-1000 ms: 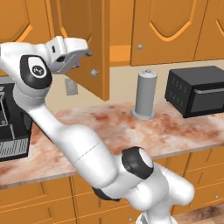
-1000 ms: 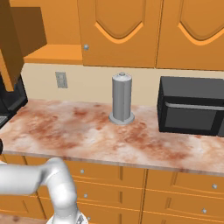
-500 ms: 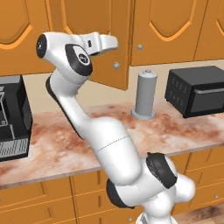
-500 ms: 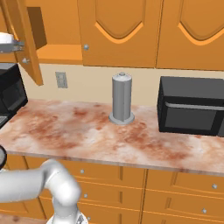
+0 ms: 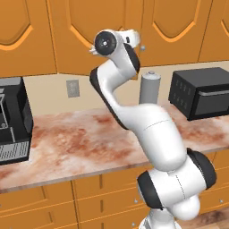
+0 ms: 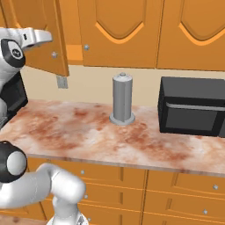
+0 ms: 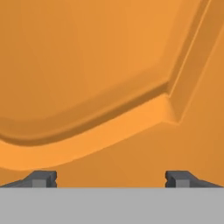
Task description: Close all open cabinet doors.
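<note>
The pincer [image 7: 112,179], fingers apart and empty, has pushed the upper cabinet door [image 6: 41,37] above the counter [image 6: 88,132] most of the way round, leaving it only slightly ajar.

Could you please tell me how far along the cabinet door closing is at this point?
Done: the two upper doors above the microwave look shut. In hand: the gripper, jaws apart, presses against the left door, which stands partly ajar. Left: pushing that door fully flush.
</note>
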Available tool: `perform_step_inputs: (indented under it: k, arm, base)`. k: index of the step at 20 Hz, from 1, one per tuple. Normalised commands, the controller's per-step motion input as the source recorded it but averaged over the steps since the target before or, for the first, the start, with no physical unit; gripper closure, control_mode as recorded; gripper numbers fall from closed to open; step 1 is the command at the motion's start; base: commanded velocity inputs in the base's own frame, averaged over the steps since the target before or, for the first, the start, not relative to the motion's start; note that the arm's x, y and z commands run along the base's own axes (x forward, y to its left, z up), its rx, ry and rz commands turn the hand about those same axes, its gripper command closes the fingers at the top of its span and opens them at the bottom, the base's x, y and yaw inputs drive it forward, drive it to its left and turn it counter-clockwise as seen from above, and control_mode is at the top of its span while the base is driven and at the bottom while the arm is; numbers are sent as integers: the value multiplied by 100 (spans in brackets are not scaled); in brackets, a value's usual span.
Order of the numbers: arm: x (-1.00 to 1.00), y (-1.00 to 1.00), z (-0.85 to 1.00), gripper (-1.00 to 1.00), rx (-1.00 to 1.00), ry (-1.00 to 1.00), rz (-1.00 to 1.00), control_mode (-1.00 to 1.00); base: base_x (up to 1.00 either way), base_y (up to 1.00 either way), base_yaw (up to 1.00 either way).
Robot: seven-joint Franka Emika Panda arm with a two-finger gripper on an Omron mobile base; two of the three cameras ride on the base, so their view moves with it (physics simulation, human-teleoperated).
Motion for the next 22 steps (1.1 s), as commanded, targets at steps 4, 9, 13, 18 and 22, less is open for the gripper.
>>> perform_step_inputs:
  k: [4, 9, 13, 18, 22]
  arm:
    - [100, -33, 0, -100, 7, 0, 37, -100]
    - [97, -8, 0, -100, 1, 7, 19, -100]
    - [94, 0, 0, -100, 2, 4, 16, -100]
    - [84, 0, -2, -100, 5, 1, 15, -100]
    - [70, -1, -15, -100, 11, 0, 15, -100]
  base:
    - [0, 0, 0]
    - [0, 0, 0]
    - [0, 0, 0]
    - [0, 0, 0]
    - [0, 0, 0]
